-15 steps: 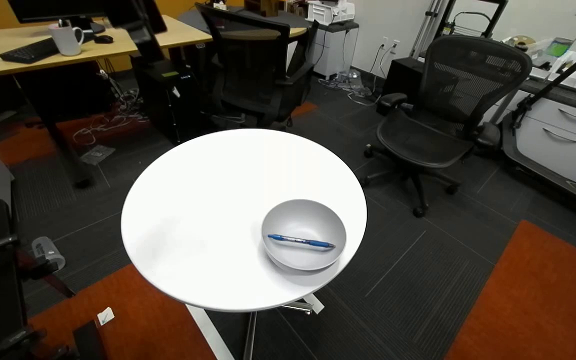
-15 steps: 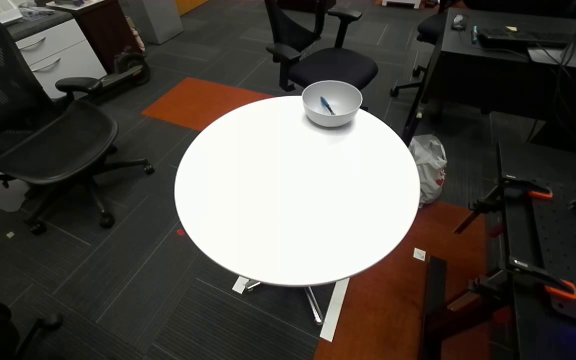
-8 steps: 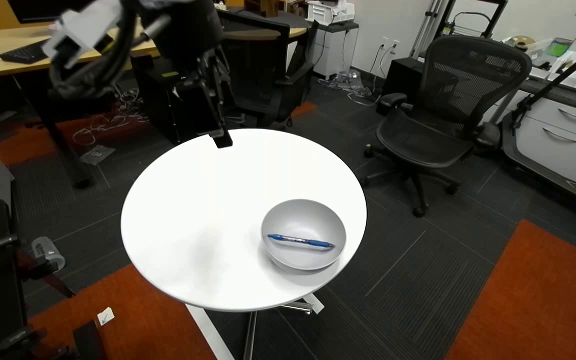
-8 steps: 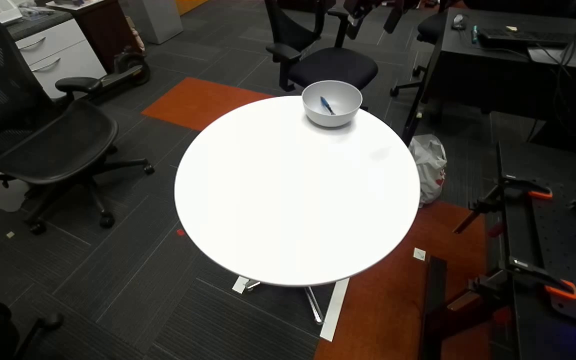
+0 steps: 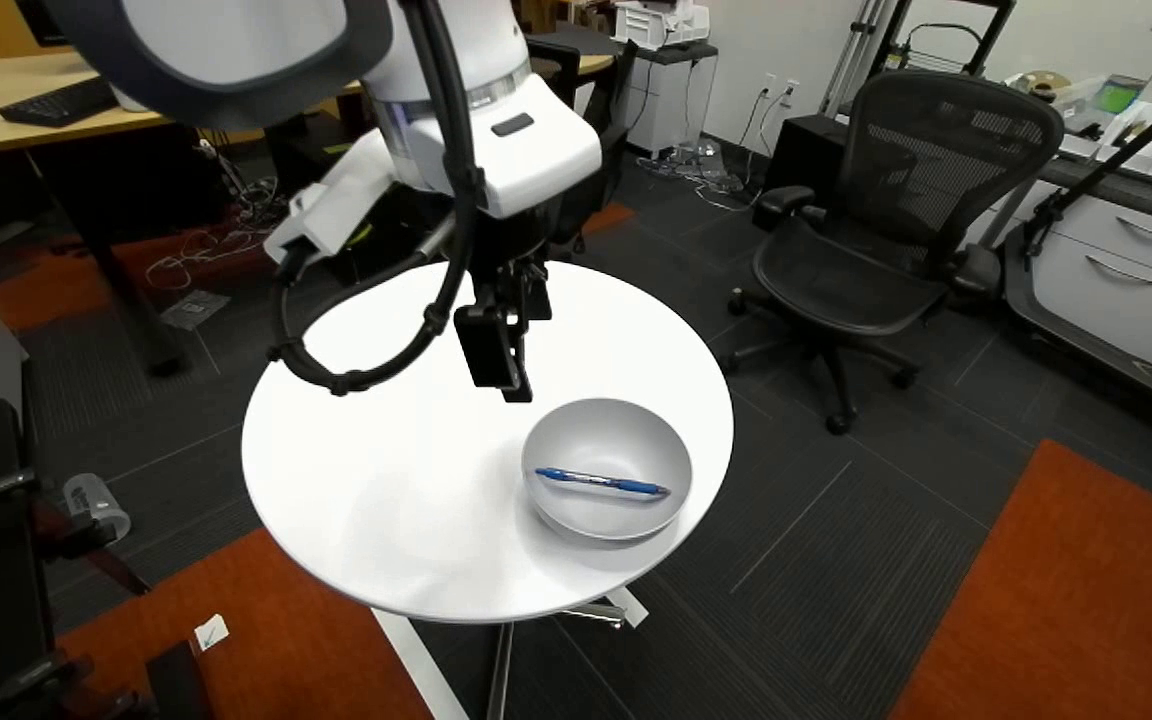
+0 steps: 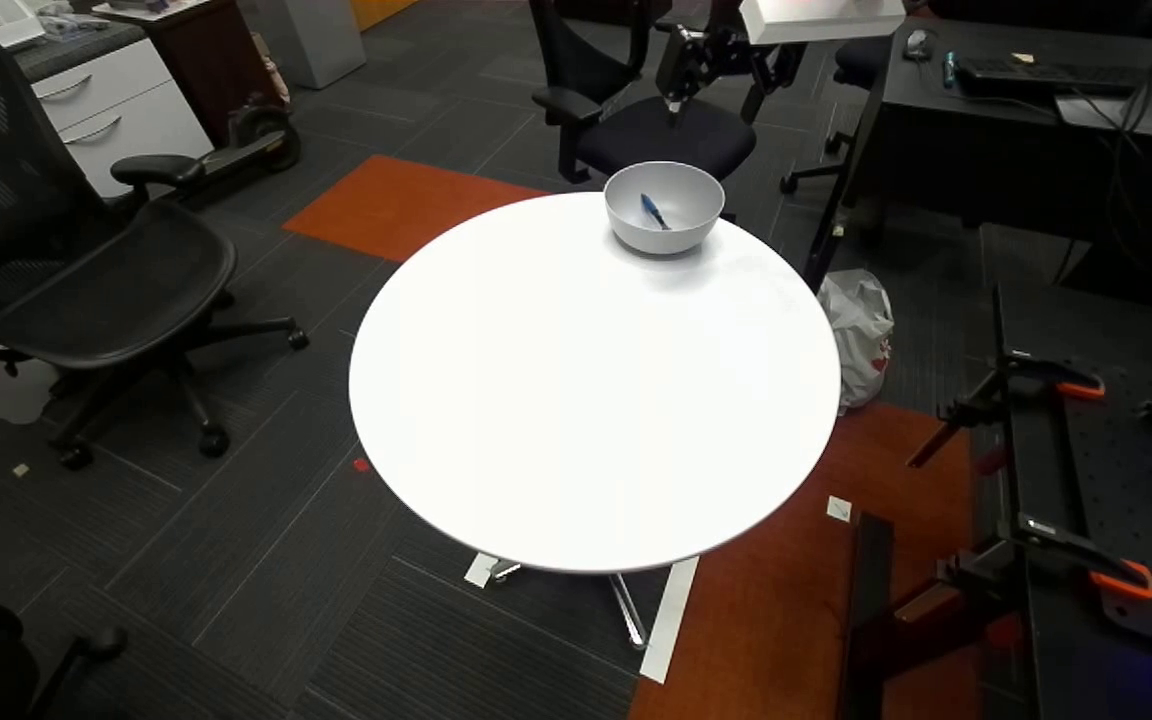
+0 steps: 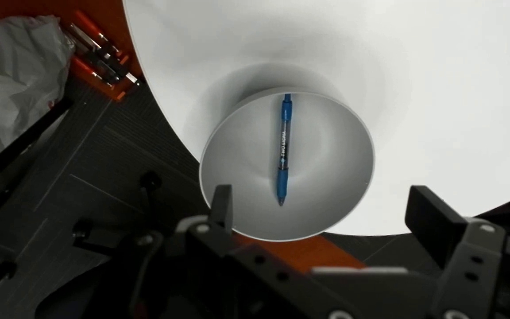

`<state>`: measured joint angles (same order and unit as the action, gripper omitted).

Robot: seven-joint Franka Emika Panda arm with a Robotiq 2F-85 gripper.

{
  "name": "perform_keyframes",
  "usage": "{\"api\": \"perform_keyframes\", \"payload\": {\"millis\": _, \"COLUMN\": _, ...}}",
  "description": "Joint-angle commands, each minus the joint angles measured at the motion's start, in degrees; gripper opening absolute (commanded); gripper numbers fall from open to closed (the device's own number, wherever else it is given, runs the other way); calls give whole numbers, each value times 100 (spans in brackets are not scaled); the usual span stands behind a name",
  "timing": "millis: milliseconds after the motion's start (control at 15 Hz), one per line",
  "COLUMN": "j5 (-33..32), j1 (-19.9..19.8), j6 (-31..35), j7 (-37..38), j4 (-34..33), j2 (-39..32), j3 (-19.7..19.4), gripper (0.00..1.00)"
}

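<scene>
A light grey bowl stands near the edge of a round white table; the bowl shows in both exterior views. Inside it lies a blue pen, whose tip points toward my gripper in the wrist view. My jaws are spread wide with nothing between them, above the height of the bowl. In the wrist view, the left fingertip overlaps the bowl's rim and the right one lies past the bowl, over the table. In an exterior view, the gripper hangs just behind the bowl, apart from it.
Beyond the table's bowl end stands a dark office chair. A mesh chair is beside the table. A white plastic bag lies on the floor near a black bench with orange-tipped clamps.
The arm has swung into both exterior views and come down toward the bowl, rightward and nearer in an exterior view. Bowl and pen have kept their places. The gripper has stayed open.
</scene>
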<state>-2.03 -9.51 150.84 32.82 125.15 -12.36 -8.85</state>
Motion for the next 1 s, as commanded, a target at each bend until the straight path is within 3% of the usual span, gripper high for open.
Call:
{"api": "perform_keyframes", "payload": {"millis": 0, "j5": 123, "j1": 191, "j6": 7, "j7": 155, "j4": -411, "j2": -441, "j3": -232, "gripper": 100}}
{"api": "perform_keyframes", "payload": {"millis": 67, "j5": 109, "j1": 197, "j6": -5, "j7": -33, "j4": -181, "j2": -246, "j3": -256, "gripper": 100}}
{"api": "perform_keyframes", "payload": {"millis": 533, "j5": 121, "j1": 231, "j6": -12, "j7": -55, "j4": -235, "j2": -346, "j3": -300, "gripper": 100}}
{"api": "perform_keyframes", "payload": {"millis": 933, "j5": 118, "j1": 252, "j6": -130, "j7": -65, "j4": -765, "j2": -1045, "j3": -338, "gripper": 100}}
